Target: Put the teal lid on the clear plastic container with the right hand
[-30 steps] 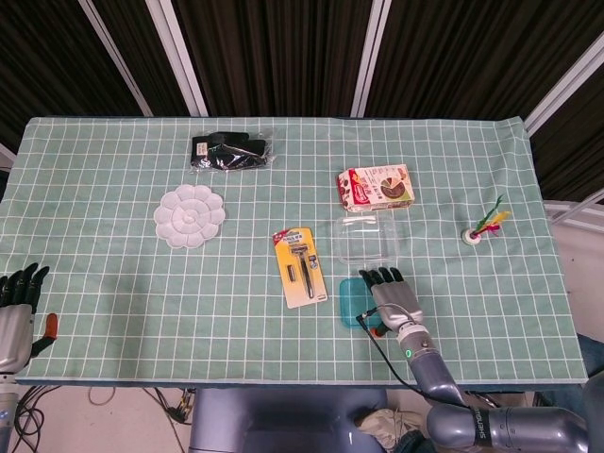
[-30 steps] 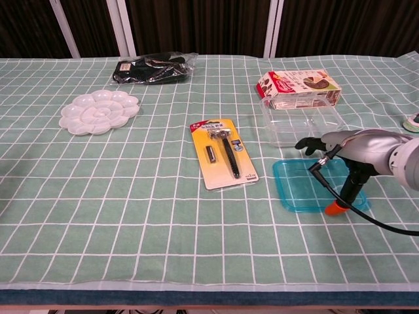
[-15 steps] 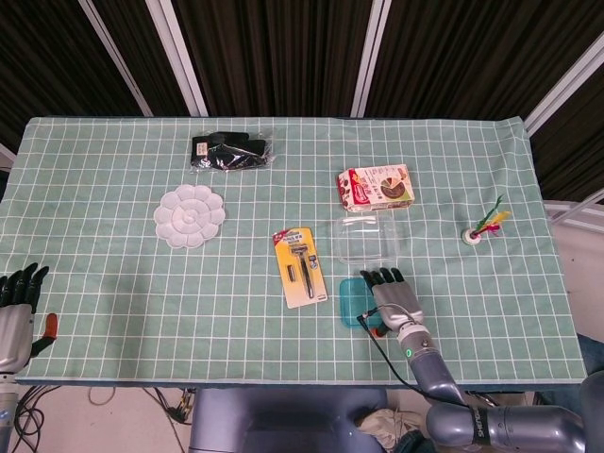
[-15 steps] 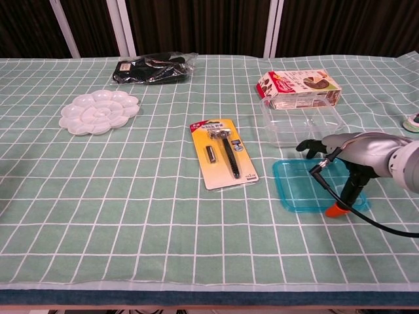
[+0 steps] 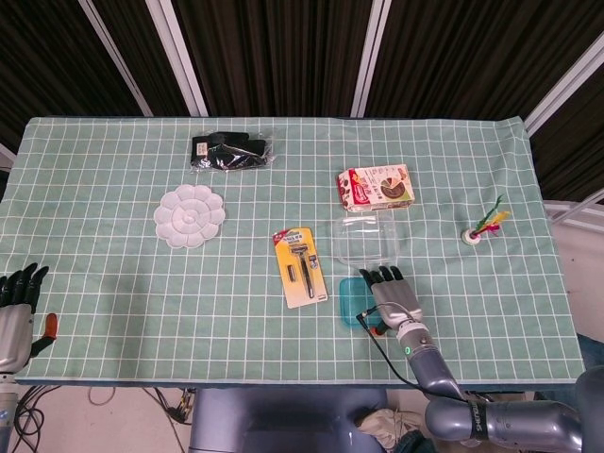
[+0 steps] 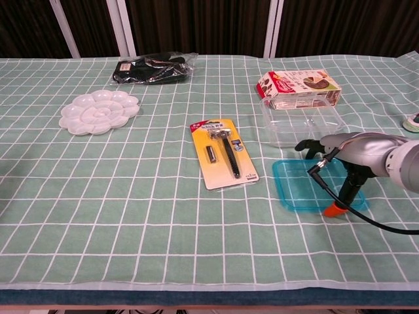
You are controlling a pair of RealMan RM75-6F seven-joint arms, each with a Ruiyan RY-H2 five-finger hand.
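Note:
The teal lid (image 5: 350,301) lies flat on the green checked cloth, just in front of the clear plastic container (image 5: 368,238), which stands uncovered. My right hand (image 5: 392,294) rests on the lid's right half, fingers stretched forward toward the container. In the chest view the lid (image 6: 298,186) shows under the right hand (image 6: 347,154), whose orange-tipped thumb points down onto the lid's near right edge. Nothing is gripped. The container (image 6: 302,122) stands just beyond the fingertips. My left hand (image 5: 17,311) is held up over the table's near left corner with its fingers spread.
A razor in a yellow pack (image 5: 301,266) lies left of the lid. A snack box (image 5: 377,187) sits behind the container. Further off are a white palette (image 5: 190,216), a black bag (image 5: 229,151) and a small feathered toy (image 5: 483,229).
My right hand has barely moved. Lid, container and left hand have stayed where they were.

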